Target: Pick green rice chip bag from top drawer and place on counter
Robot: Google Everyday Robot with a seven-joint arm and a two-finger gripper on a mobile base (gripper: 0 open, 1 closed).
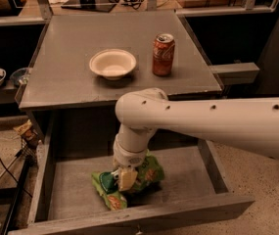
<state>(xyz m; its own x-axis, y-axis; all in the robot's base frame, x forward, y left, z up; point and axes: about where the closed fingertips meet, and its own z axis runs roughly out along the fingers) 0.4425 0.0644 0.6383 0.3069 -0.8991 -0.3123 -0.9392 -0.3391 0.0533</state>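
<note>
apparent grasp step: the gripper (125,177) is shut on the green rice chip bag (150,172) in the open top drawer (73,192), starting to lift it; next, lift it clear and transfer to the far counter (70,72).

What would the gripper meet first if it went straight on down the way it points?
The top drawer's floor; the green rice chip bag is already held in the gripper.
</note>
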